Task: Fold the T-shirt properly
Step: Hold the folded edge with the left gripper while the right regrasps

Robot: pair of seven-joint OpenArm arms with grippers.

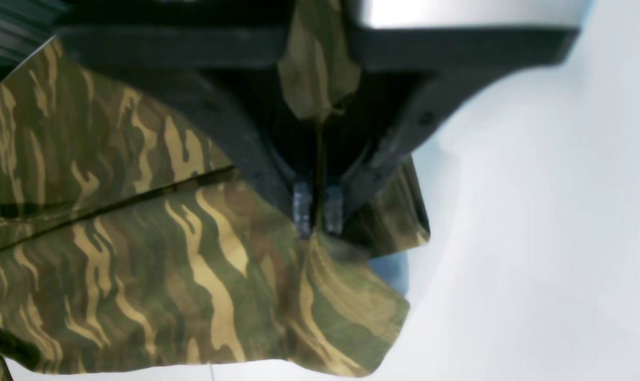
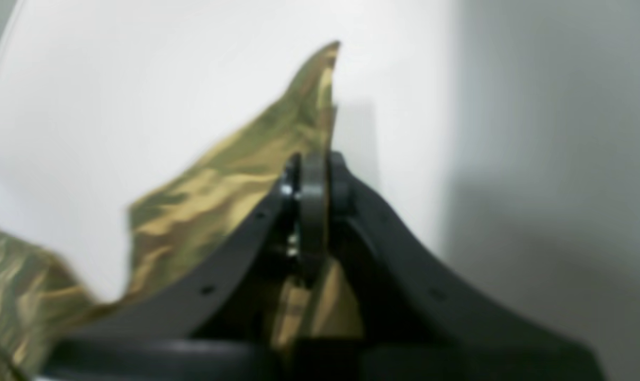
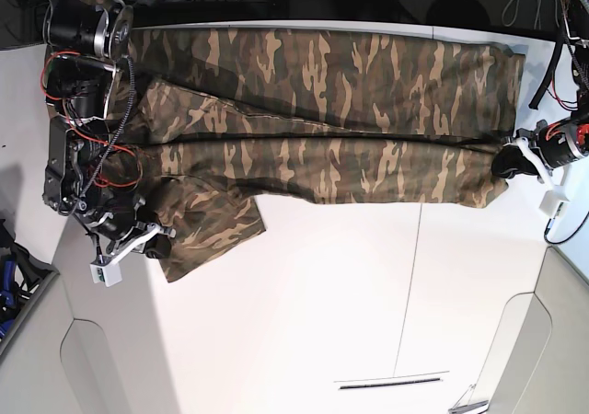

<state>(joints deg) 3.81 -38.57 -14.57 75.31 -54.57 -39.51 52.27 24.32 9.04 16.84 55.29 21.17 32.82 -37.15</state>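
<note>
Camouflage cloth T-shirt lies stretched on the white table; both grippers, left and right, clench its edge (mid-fold); next, release it.

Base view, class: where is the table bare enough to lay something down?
The white table is bare below the T-shirt, between the two arms. The top strip is crowded: cloth spans it, pinched by the right gripper and left gripper.

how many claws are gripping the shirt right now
2. The left claw pinches the T-shirt at its right end in the base view; the right claw pinches the left end.
</note>
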